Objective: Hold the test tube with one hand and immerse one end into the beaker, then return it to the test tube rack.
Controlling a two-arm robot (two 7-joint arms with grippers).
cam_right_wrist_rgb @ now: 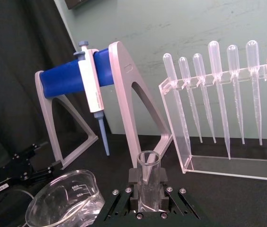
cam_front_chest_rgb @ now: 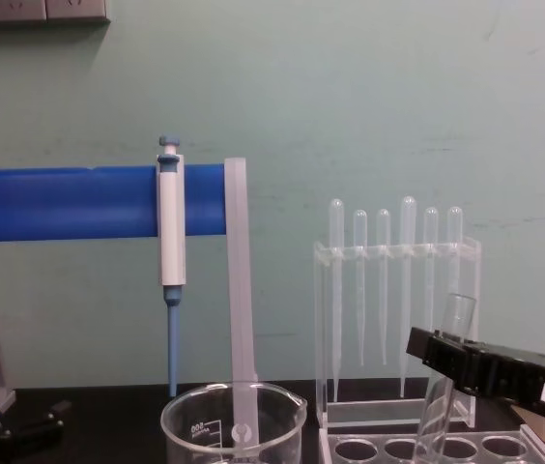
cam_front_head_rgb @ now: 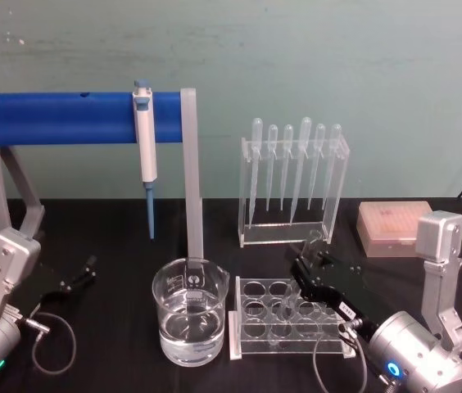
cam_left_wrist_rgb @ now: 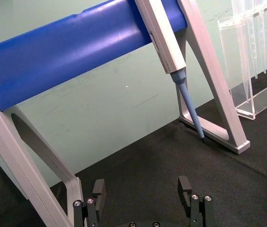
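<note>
1. Test tube (cam_front_head_rgb: 287, 309) in the head view stands tilted at the test tube rack (cam_front_head_rgb: 236, 332), on the black table (cam_front_head_rgb: 116, 237) in front of the robot's right side. The right gripper (cam_front_head_rgb: 301, 274) is clamped on its middle, and its lower part shows through the clear rack. The beaker (cam_front_head_rgb: 190, 319), holding clear liquid, stands just beside the rack on its left, apart from the tube. Behind are a pipette rack (cam_front_head_rgb: 295, 184), a pink box (cam_front_head_rgb: 395, 228) and a pipettor (cam_front_head_rgb: 143, 139) hung on a blue bar (cam_front_head_rgb: 59, 119). The left gripper (cam_front_head_rgb: 83, 272) is held above the table at the left, well apart from the beaker.

2. In the left wrist view the left gripper (cam_left_wrist_rgb: 142, 189) has its fingers (cam_left_wrist_rgb: 98, 189) spread wide with nothing between them, above bare black cloth. The pipettor's blue tip (cam_left_wrist_rgb: 190, 111) hangs ahead of it.

3. In the right wrist view the right gripper (cam_right_wrist_rgb: 148, 191) presses its two pads (cam_right_wrist_rgb: 133, 177) against the sides of the test tube (cam_right_wrist_rgb: 148, 177), whose open rim rises above them. The beaker (cam_right_wrist_rgb: 65, 203) sits near, off to one side.

4. In the chest view the test tube (cam_front_chest_rgb: 436, 416) leans with its rim toward the right. The right gripper (cam_front_chest_rgb: 442, 356) grips it below the rim, and its lower end reaches down into a hole of the rack (cam_front_chest_rgb: 388, 450). I cannot tell whether it touches the rack's base. The beaker (cam_front_chest_rgb: 234, 425) stands left of the rack.
</note>
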